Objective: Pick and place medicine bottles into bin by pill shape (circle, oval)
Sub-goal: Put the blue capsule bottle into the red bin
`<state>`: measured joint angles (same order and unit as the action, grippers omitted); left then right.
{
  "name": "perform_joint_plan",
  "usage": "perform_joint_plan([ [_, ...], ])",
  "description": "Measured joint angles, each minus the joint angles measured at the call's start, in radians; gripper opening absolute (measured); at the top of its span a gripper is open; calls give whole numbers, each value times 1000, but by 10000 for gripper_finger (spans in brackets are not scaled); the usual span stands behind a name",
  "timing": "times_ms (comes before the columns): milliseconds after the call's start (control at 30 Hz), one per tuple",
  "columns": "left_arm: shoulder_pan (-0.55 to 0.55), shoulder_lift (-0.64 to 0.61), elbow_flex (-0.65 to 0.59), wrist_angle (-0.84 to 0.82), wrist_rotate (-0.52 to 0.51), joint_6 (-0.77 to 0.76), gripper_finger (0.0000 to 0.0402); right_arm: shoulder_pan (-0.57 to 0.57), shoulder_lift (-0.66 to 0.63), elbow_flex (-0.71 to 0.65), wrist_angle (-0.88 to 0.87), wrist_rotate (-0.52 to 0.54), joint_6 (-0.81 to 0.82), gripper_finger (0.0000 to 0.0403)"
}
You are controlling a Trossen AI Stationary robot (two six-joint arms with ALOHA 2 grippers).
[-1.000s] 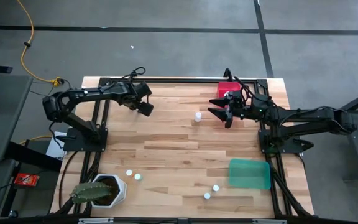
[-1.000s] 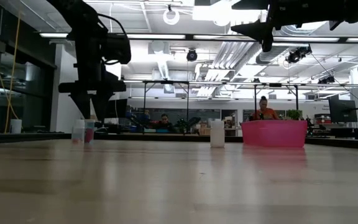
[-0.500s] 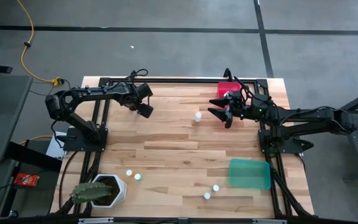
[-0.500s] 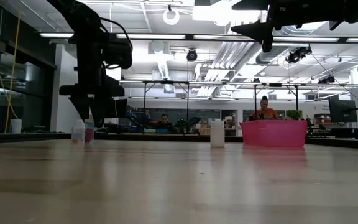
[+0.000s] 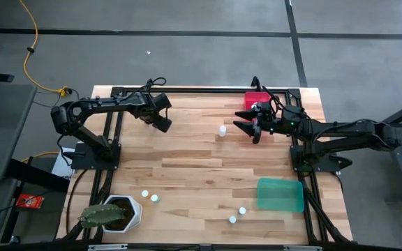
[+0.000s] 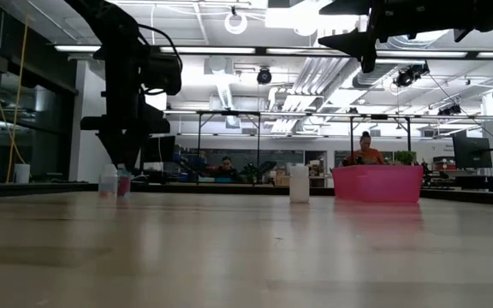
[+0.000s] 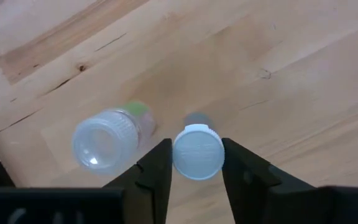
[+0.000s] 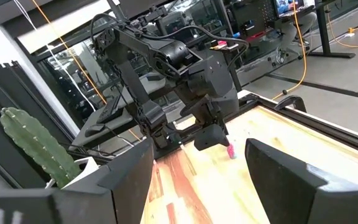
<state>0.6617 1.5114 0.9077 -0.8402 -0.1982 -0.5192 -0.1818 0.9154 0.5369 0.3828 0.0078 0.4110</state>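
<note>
My left gripper (image 5: 162, 124) points down at the table's far left, its fingers closed on one of two small medicine bottles standing side by side. The held one has a white cap (image 7: 197, 152); its neighbour (image 7: 104, 142) has a clear cap. In the low view both bottles (image 6: 116, 181) stand under the gripper (image 6: 125, 162). My right gripper (image 5: 246, 121) hangs open and level above the table, near the red bin (image 5: 258, 100) and clear of a lone white bottle (image 5: 222, 130). My left gripper pinches the white cap's two opposite sides (image 7: 178, 163) between its two fingers, coming from above and pointing down. The bottle stands upright with its base on the table. The clear-capped neighbour stands just outside one finger (image 7: 155, 171), apart from it.
A green bin (image 5: 280, 194) sits at the near right. A white pot with a cactus (image 5: 114, 213) stands at the near left corner. Two bottles (image 5: 150, 196) lie beside the pot and two more (image 5: 237, 215) left of the green bin. People sit in the room beyond.
My left gripper has stayed over the two bottles and its fingers have drawn together around the white-capped one. The bottle stands where it was. My right arm has kept still.
</note>
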Motion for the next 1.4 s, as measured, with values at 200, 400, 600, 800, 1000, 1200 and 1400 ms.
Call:
perform_joint_plan([
  [200, 0, -13, 1, 19, 40, 74, 105, 0, 0, 0, 0, 0, 31, 247],
  [400, -9, -121, 56, 99, 141, 131, 105, 7, 0, 0, 5, 0, 37, 247],
  [600, -66, -298, 62, 356, 257, 183, 107, 26, 0, 0, 53, 0, 37, 247],
  [800, -197, -406, 62, 562, 304, 259, 107, 48, 0, 0, 71, 0, 34, 247],
  [1000, -346, -418, 50, 752, 302, 285, 109, 54, 0, 0, 71, -10, 34, 247],
  [1200, -421, -395, -26, 920, 276, 240, 110, 54, 0, 0, 70, -31, 34, 247],
  [1400, -423, -397, -37, 920, 261, 234, 110, 54, 0, 0, 71, -54, 46, 247],
])
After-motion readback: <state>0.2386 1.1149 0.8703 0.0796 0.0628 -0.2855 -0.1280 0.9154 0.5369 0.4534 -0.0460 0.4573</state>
